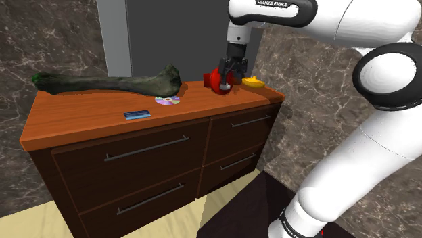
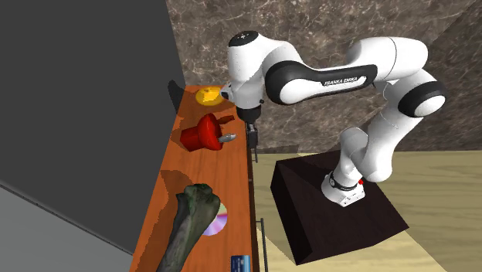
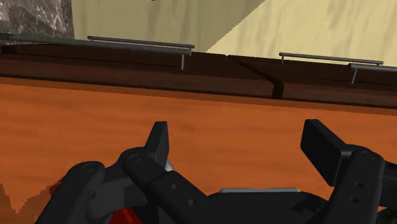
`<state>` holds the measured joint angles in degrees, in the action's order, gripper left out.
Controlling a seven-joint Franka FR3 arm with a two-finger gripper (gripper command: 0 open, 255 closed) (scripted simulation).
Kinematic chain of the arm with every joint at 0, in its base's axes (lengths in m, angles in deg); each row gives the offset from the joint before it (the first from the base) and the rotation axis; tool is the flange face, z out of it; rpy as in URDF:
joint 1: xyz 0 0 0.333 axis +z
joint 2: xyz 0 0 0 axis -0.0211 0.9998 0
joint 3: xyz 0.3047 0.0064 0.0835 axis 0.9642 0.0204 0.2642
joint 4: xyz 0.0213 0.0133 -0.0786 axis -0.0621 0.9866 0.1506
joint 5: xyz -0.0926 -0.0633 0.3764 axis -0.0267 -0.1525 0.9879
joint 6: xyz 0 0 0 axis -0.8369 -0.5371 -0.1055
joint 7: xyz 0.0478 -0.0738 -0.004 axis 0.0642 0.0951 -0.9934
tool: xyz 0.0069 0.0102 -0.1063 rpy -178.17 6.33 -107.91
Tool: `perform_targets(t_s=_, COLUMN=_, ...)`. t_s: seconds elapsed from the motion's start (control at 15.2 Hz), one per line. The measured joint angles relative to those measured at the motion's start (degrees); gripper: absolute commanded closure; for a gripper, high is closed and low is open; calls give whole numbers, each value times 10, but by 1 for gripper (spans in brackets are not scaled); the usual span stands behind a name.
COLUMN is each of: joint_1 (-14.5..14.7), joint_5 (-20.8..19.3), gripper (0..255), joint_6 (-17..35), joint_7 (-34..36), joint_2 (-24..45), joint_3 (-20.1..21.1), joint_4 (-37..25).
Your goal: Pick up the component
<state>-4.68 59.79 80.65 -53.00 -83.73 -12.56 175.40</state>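
Observation:
The component (image 1: 216, 80) is a red, bell-shaped piece with grey metal prongs, lying on the dresser top (image 1: 88, 122) near its right end in the shoulder view. In the second exterior view the component (image 2: 202, 133) points its prongs at my gripper (image 2: 252, 135), which hangs low over the dresser's front edge, just beside it. In the shoulder view my gripper (image 1: 233, 70) partly overlaps the red piece. The wrist view shows my gripper (image 3: 242, 149) open, its fingers (image 3: 159, 141) wide apart over bare wood, and a sliver of red component (image 3: 128, 216) behind the left finger's base.
A yellow object (image 1: 253, 82) lies just beyond the component at the dresser's end. A long dark green bone-shaped thing (image 1: 108, 82), a disc (image 1: 168, 101) and a small blue card (image 1: 137, 113) lie further along the top. Drawer handles (image 3: 140, 43) run below the front edge.

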Motion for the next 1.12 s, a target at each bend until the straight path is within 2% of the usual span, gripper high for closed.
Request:
perform_targets(t_s=0.2, joint_1=-10, joint_5=2, gripper=0, joint_6=-23, joint_7=-9, joint_2=80, joint_3=-12, joint_4=-85)
perform_targets(t_s=0.53, joint_1=-32, joint_5=12, gripper=0, joint_6=-85, joint_7=-25, joint_2=224, joint_3=-30, joint_4=-262)
perform_targets(t_s=0.66, joint_1=-33, joint_5=13, gripper=0, joint_6=-79, joint_7=-24, joint_2=238, joint_3=-30, joint_4=-266)
perform_targets(t_s=1.06, joint_1=-33, joint_5=11, gripper=0, joint_6=-30, joint_7=-25, joint_2=227, joint_3=-31, joint_4=-205)
perform_targets(t_s=1.12, joint_1=-33, joint_5=11, gripper=255, joint_6=-28, joint_7=-25, joint_2=227, joint_3=-31, joint_4=-203)
